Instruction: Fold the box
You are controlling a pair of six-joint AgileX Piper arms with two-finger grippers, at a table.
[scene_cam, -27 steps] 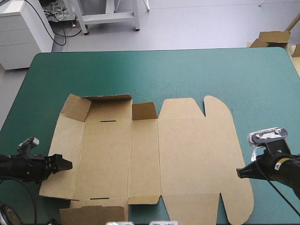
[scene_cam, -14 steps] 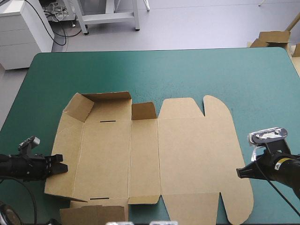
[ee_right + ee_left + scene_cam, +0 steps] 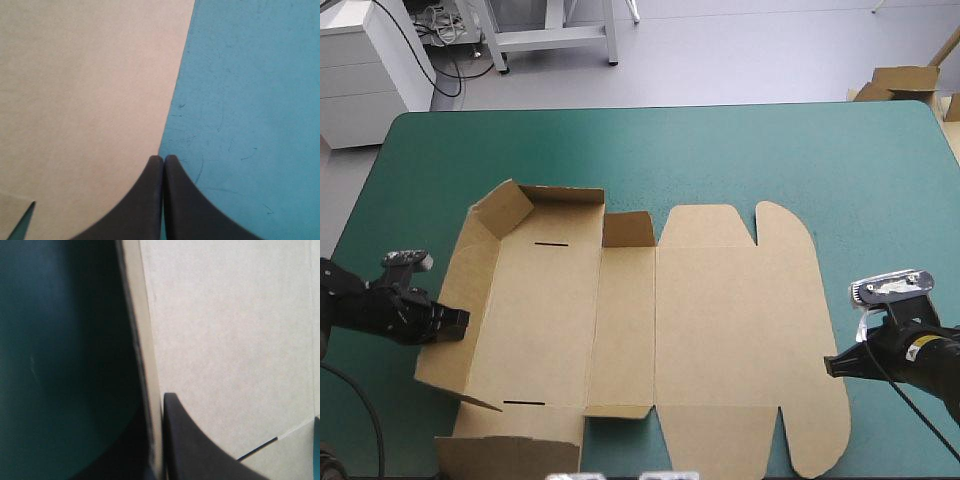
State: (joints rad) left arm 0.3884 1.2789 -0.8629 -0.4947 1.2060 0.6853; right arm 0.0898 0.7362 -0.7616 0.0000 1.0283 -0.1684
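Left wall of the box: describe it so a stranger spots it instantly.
The brown box lies mostly flat on the teal-green table. At its left end the left wall tilts up. It alone is long and held by the left gripper; nearby raised flaps are shorter.

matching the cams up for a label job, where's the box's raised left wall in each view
High view: the raised left wall at the left side of the box, pinched by the left hand.
Left wrist view: the pale strip running ahead from the hand.
Right wrist view: not in it.
Shared landmark: a dark slot in the floor; the high view shows two, and which one this is stays unclear.
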